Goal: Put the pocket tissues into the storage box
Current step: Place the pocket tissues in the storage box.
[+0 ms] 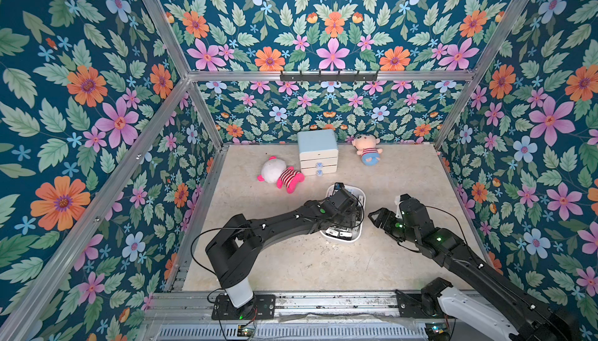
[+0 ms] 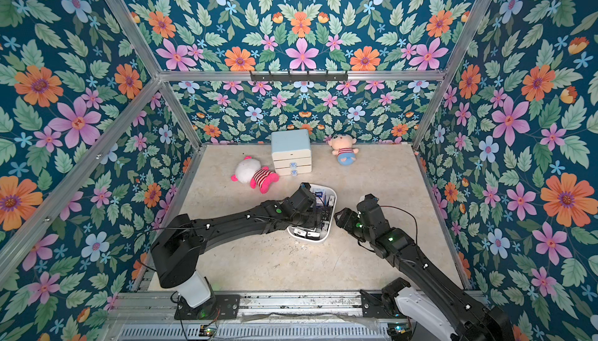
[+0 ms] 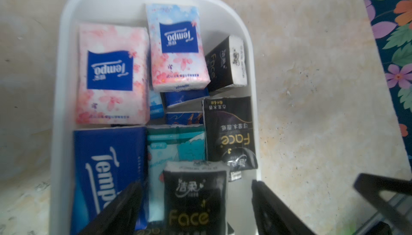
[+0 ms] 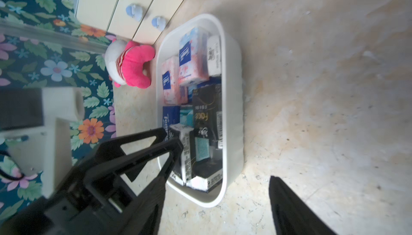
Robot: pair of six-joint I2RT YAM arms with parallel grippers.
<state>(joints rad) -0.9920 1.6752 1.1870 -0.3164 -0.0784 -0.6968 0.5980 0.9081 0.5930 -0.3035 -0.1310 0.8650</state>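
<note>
The white storage box (image 1: 352, 237) sits mid-table, and the left wrist view shows its rim (image 3: 64, 21) around several pocket tissues: pink (image 3: 111, 73), dark blue (image 3: 107, 162) and black (image 3: 229, 131) packets. My left gripper (image 3: 195, 186) hangs over the box's near end, open. A black packet (image 3: 194, 209) lies between its fingers with a gap on each side. In both top views the left wrist (image 1: 339, 200) hides much of the box. My right gripper (image 4: 218, 209) is open and empty above the bare table, just right of the box wall (image 4: 234, 88).
A white drawer cabinet with a light blue top (image 1: 317, 151) stands at the back. A pink-and-white plush (image 1: 280, 174) lies to its left, close to the box's far end. A doll plush (image 1: 367, 153) lies at the back right. Floral walls enclose the table.
</note>
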